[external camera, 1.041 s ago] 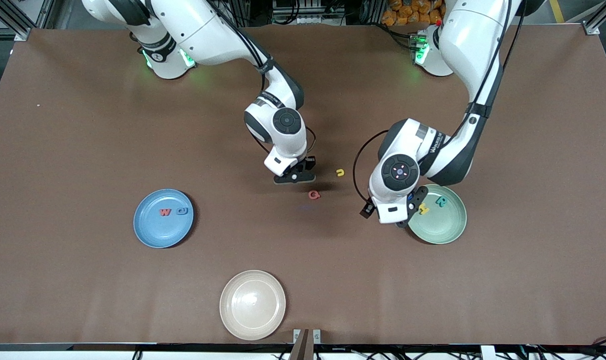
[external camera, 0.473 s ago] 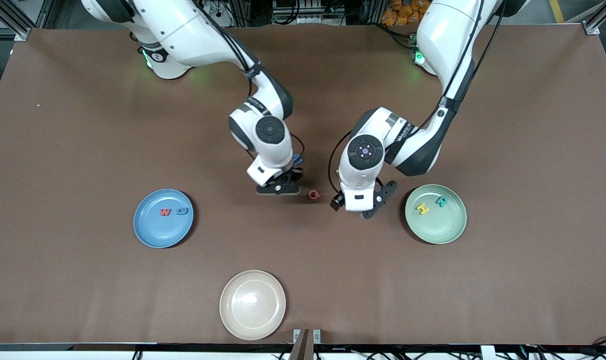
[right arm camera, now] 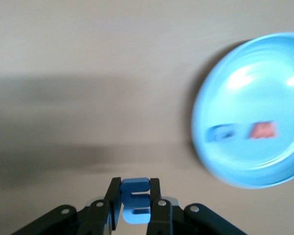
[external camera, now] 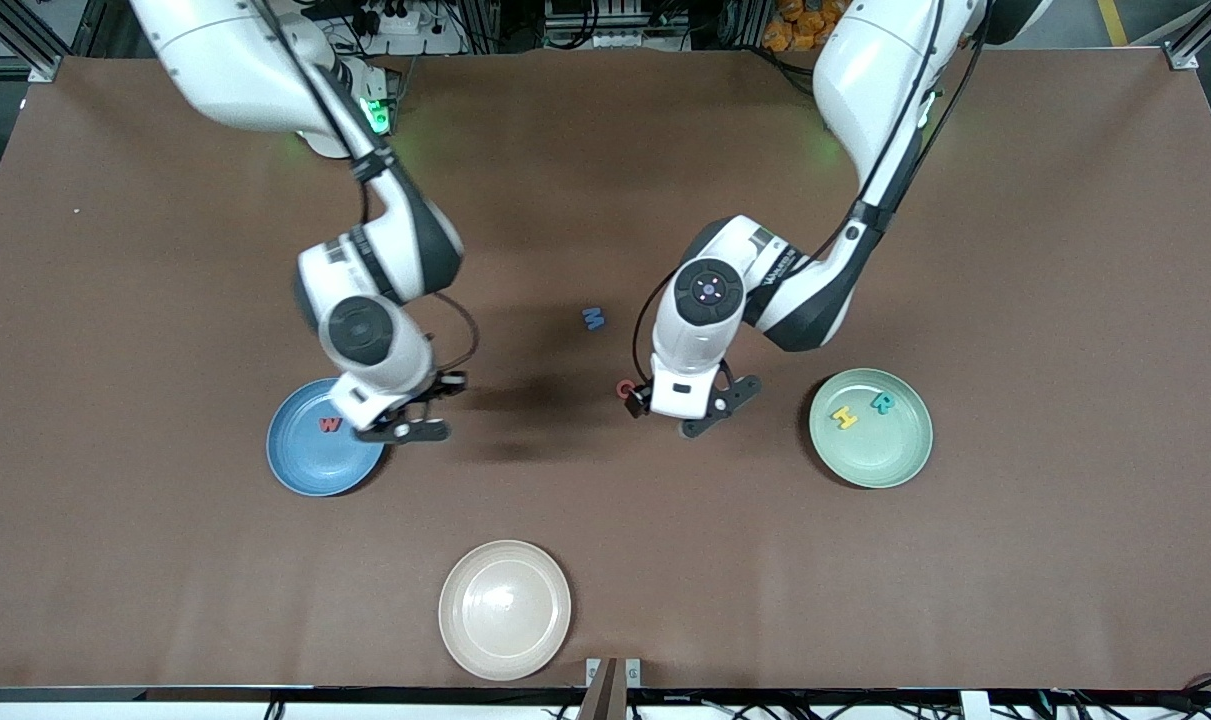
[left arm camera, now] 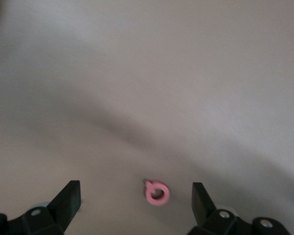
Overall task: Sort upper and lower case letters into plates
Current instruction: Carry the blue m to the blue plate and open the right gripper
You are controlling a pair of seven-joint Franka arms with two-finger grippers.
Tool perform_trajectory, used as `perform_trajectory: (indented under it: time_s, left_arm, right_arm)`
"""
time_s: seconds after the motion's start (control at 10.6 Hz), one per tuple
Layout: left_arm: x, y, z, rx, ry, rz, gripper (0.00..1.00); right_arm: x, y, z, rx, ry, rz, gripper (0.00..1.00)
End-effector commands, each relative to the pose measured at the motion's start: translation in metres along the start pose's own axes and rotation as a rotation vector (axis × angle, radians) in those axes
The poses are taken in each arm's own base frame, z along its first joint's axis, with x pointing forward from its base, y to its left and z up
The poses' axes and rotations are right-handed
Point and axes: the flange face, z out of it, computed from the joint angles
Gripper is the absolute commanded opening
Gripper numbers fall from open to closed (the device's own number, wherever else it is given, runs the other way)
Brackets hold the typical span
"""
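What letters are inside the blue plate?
In the blue plate lie a red W and a blue letter beside it. From the front, the right gripper, over the plate's edge and shut on another blue letter, covers that second letter.

Blue plate [external camera: 305, 470], pale green plate [external camera: 890, 450], cream plate [external camera: 505, 610], brown table [external camera: 165, 250], pink letter [left arm camera: 157, 192], blue letter [right arm camera: 135, 200].

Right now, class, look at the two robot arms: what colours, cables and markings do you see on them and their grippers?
Both arms are glossy white with dark grey joint bands, round dark wrist caps and looping black cables. Green lights glow near the bases. The left gripper and right gripper have black fingers.
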Motion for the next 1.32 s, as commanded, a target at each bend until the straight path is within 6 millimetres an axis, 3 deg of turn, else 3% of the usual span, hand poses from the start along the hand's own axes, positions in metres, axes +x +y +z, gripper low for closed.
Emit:
perform_trajectory:
  time_s: [0.0,0.09,0.28,0.38,0.57,0.85,1.04,1.23]
  left_arm:
    - [-0.042,0.016,0.033,-0.005,-0.012,0.156,1.00]
    - [-0.049,0.017,0.037,0.000,-0.015,0.259,1.00]
    - [-0.054,0.017,0.039,0.000,-0.030,0.305,1.00]
    - [-0.054,0.015,0.042,0.002,-0.053,0.273,1.00]
    - [-0.055,0.011,0.063,0.019,-0.080,0.237,1.00]
    - [-0.072,0.013,0.077,0.038,-0.105,0.024,1.00]
    - [-0.073,0.012,0.078,0.048,-0.097,-0.090,1.00]
    - [-0.070,0.012,0.076,0.045,-0.093,-0.087,1.00]
  right_arm:
    - [0.007,0.059,-0.003,0.004,-0.002,0.021,0.00]
    - [0.013,0.083,0.003,0.008,-0.012,0.044,0.00]
    - [0.020,0.124,0.013,0.016,-0.027,0.041,0.00]
    - [0.022,0.136,0.018,0.040,-0.039,0.071,0.10]
    - [0.023,0.143,0.018,0.061,-0.044,0.100,0.73]
    - [0.019,0.145,-0.002,0.059,-0.038,0.047,1.00]
    - [0.010,0.144,-0.034,0.061,-0.032,0.041,1.00]
    - [0.000,0.138,-0.076,0.066,0.006,0.020,1.00]
